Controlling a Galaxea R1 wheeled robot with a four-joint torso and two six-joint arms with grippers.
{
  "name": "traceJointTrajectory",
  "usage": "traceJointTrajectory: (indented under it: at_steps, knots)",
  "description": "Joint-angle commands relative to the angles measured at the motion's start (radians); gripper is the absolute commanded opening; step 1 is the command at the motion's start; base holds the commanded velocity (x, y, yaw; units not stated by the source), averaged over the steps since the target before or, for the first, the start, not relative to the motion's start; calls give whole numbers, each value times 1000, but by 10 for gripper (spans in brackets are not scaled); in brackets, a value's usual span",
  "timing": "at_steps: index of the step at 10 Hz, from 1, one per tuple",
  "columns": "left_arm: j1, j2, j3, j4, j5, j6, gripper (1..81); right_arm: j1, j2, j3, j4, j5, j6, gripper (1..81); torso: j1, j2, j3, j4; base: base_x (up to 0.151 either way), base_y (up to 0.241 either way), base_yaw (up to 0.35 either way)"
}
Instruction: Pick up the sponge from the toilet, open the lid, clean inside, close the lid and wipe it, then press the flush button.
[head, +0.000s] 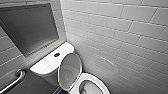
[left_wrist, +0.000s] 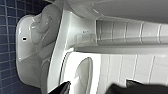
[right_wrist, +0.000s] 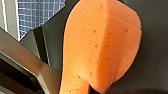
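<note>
1. Sponge (right_wrist: 100, 45): off the toilet (head: 98, 81), clamped in right gripper (right_wrist: 96, 87).
2. Lid (head: 68, 71): already raised.
3. Left gripper (left_wrist: 87, 90): jaws apart, empty, beside the toilet.
4. To do: cleaning inside, closing, wiping, flush button (head: 57, 54).

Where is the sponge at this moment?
The sponge is held in the right gripper, seen close up in the right wrist view, with blue tiles behind it.
</note>
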Motion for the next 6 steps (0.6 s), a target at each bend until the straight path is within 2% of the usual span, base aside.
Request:
traceJointTrajectory:
  at_steps: [1, 5, 6]
  knots:
    - [43, 1, -94, 481, 17, -2, 811, 10, -15, 18, -34, -54, 0, 10, 0, 0, 0, 0, 0, 0, 0]
    - [157, 132, -189, 835, 342, 6, 811, 24, -15, -2, -54, -51, 2, 10, 0, 0, 0, 0, 0, 0, 0]
    - [184, 141, -188, 927, 386, 6, 811, 27, -12, -2, -60, -51, 2, 10, 0, 0, 0, 0, 0, 0, 0]
